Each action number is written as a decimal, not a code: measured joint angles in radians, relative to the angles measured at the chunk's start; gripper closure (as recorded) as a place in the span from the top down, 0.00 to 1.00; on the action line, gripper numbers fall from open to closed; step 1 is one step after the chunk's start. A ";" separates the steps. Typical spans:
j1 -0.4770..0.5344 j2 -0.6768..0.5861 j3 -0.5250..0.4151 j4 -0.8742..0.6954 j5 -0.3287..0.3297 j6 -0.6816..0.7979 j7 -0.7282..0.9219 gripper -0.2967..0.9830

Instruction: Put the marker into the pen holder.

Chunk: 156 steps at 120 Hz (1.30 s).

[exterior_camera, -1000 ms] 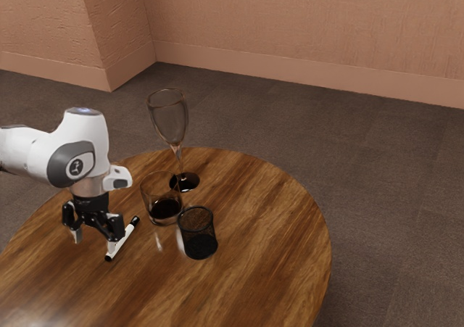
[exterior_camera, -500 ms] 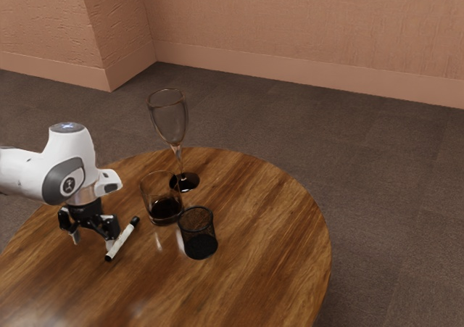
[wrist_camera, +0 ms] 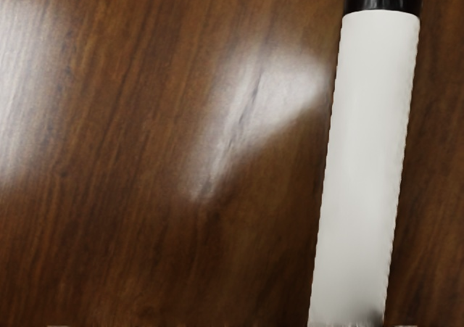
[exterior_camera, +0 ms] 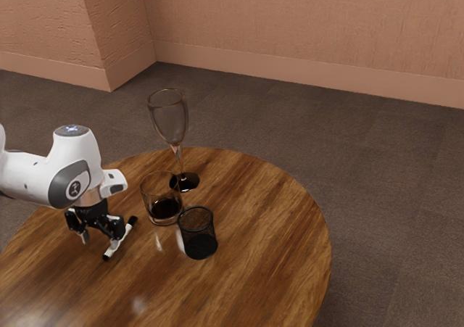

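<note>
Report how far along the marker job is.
Done: the hand looks to be down at the marker, fingers apart. In progress: lining up for the grip; the marker lies on the table, not clasped. Left: gripping, lifting, carrying it to the black pen holder and lowering it in.

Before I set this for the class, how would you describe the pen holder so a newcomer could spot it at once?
Find the round wooden table, then the tall stemmed glass standing on it. From there, go past the short tumbler toward the exterior view's lower edge to the pen holder. Unlike both clear-walled glasses, it is a black mesh cup.
</note>
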 joint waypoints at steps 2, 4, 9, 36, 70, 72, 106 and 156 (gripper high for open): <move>-0.001 0.000 0.000 -0.001 -0.002 0.000 0.000 0.66; -0.001 0.001 0.000 -0.001 -0.005 0.001 0.000 0.65; -0.001 0.002 0.000 -0.002 -0.011 0.002 0.000 0.62; -0.001 0.006 0.000 -0.003 -0.027 0.004 0.001 0.38; 0.005 0.011 0.002 -0.002 -0.042 0.006 -0.003 0.19; 0.006 0.012 0.002 -0.002 -0.044 0.006 -0.003 0.19; -0.002 -0.158 0.005 0.029 -0.019 -0.081 -0.012 0.15; -0.156 -0.196 -0.046 0.484 0.173 -0.747 -0.010 0.15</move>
